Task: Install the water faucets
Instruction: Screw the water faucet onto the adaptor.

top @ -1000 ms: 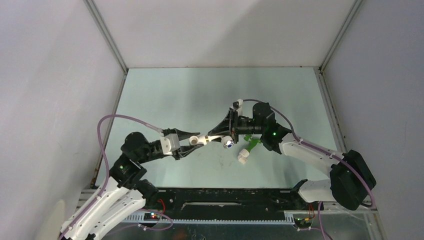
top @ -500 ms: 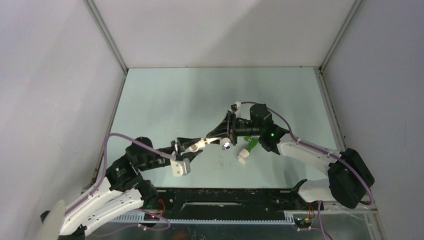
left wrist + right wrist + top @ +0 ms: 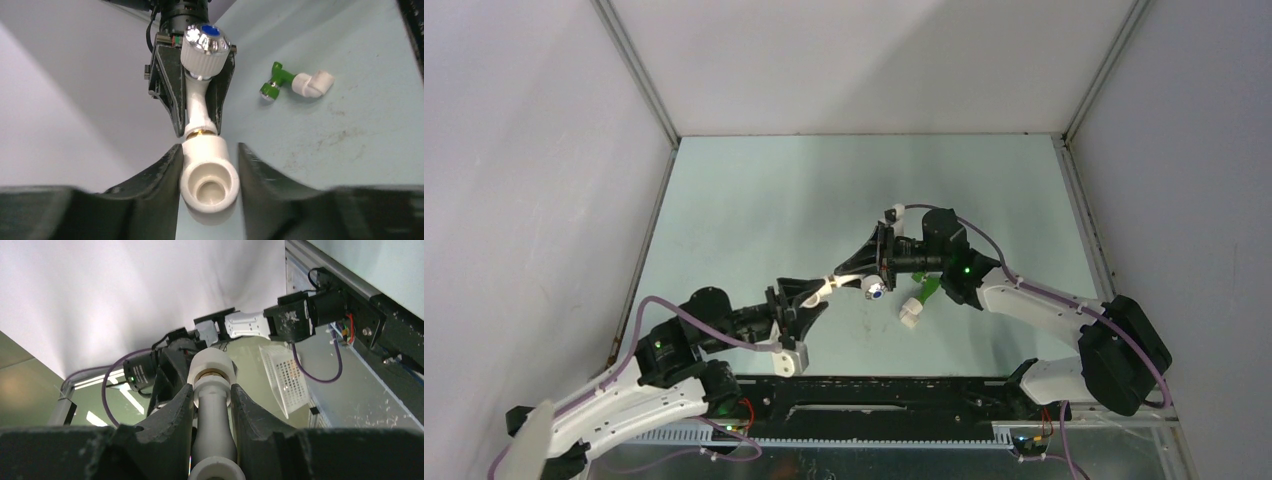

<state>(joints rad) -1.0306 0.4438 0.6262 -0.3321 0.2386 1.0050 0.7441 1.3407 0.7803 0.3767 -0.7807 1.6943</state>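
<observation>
The white faucet [image 3: 197, 107] with a chrome-and-blue knob [image 3: 876, 290] is held above the table. My right gripper [image 3: 851, 271] is shut on its stem, with one finger on each side in the right wrist view [image 3: 211, 387]. A white elbow fitting [image 3: 209, 175] sits on the faucet's threaded end. My left gripper [image 3: 209, 148] is opening around that fitting [image 3: 822, 288]. The green faucet [image 3: 278, 81], with its own white fitting [image 3: 314, 84], lies on the table to the right [image 3: 929, 288].
The pale green table mat [image 3: 754, 200] is boxed in by white walls at the left, back and right. A black rail [image 3: 874, 385] runs along the near edge. A white perforated piece [image 3: 282, 377] shows past the left arm.
My left wrist has rolled around its axis, its white camera housing swinging from above to below, and the arm has dropped lower. The right gripper and the white faucet have hardly moved.
</observation>
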